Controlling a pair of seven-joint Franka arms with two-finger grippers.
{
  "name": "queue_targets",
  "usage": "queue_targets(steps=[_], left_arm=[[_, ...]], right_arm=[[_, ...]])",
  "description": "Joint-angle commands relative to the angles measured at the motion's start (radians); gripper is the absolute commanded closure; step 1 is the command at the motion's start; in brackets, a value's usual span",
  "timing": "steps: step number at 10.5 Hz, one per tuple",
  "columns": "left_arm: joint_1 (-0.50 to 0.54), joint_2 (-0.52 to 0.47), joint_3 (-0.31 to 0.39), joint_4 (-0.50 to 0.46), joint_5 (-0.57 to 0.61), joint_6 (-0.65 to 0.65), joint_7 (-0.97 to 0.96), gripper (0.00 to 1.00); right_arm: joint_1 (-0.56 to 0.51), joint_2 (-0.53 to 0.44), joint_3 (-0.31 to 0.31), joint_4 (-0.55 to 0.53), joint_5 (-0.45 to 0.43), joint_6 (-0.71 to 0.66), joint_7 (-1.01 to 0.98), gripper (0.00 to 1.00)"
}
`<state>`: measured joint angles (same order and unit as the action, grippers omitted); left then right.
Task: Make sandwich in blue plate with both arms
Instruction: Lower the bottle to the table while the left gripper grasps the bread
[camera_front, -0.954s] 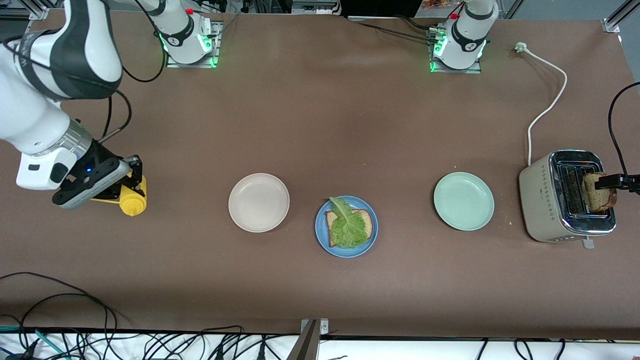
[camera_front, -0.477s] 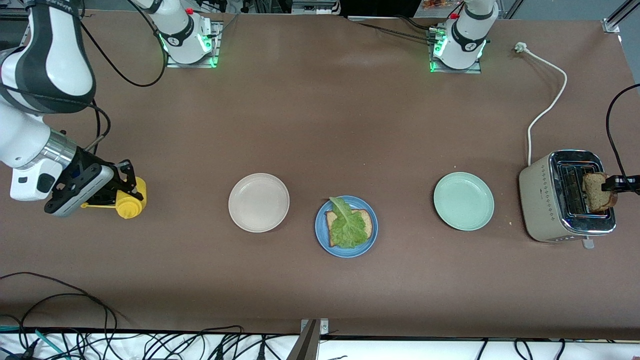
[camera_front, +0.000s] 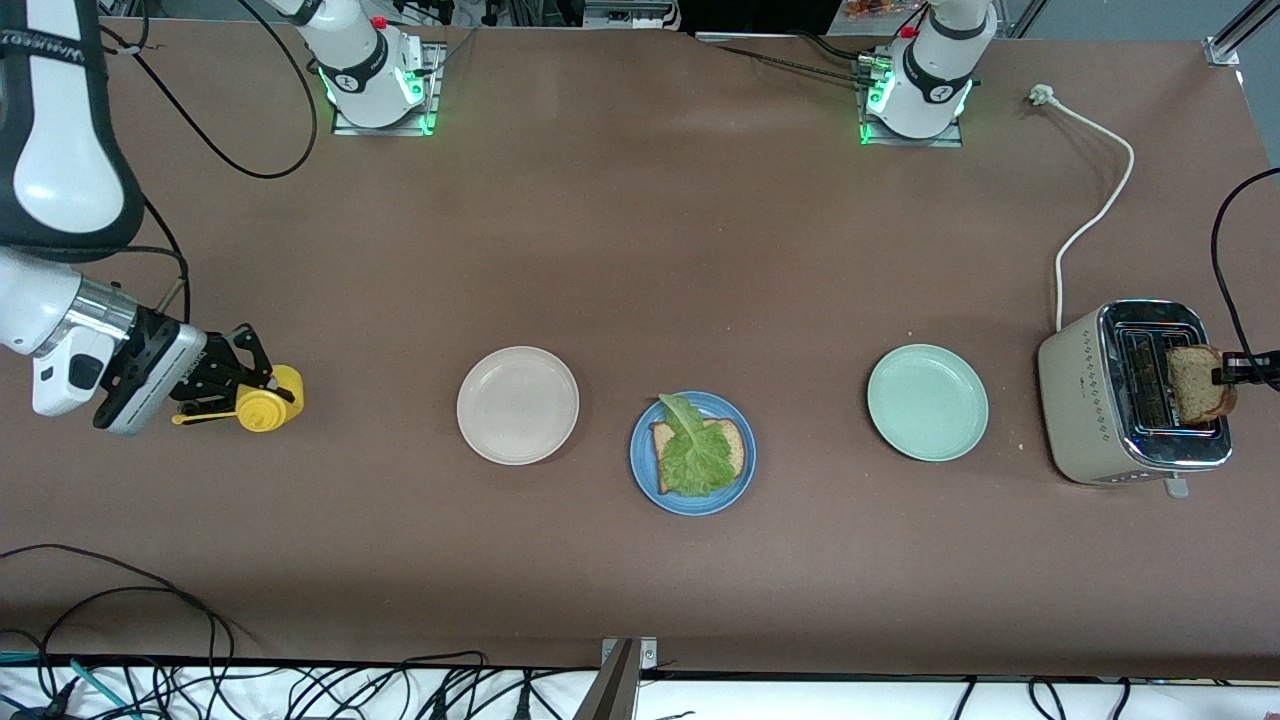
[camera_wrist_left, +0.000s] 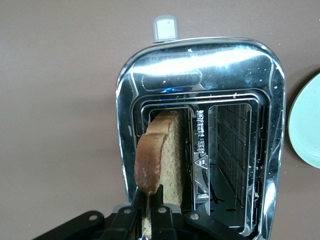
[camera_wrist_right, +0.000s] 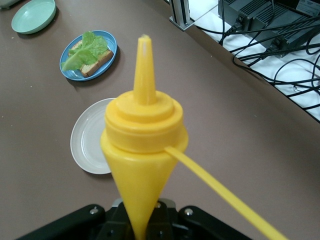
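The left gripper (camera_wrist_left: 148, 212) is clamped on the bread slice (camera_front: 1190, 383) in the toaster (camera_front: 1090, 400); it may snag on the slot when lifted. The right gripper (camera_front: 215, 385) squeezes the yellow bottle (camera_front: 262, 398). The blue plate (camera_front: 645, 470), between the toaster and the bottle, holds bread and lettuce (camera_front: 692, 450).
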<state>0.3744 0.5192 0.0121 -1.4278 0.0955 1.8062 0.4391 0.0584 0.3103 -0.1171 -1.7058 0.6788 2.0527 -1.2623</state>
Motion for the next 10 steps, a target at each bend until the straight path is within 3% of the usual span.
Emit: queue_targets(steps=[1,5,10], left_arm=[[0.008,-0.001,-0.003,0.017,-0.008,0.001,0.027,1.0],[0.006,-0.057,-0.006,0.018,-0.003,-0.017,0.038,1.0],[0.008,-0.159,-0.017,0.018,-0.008,-0.134,0.059,1.0]], right_arm=[[-0.124,0.044,0.072,-0.008,0.157,-0.077,-0.231,1.0],[-0.179,0.157,0.079,-0.005,0.301,-0.14,-0.535,1.0],[-0.203,0.289,0.06,0.0,0.406,-0.201,-0.807,1.0]])
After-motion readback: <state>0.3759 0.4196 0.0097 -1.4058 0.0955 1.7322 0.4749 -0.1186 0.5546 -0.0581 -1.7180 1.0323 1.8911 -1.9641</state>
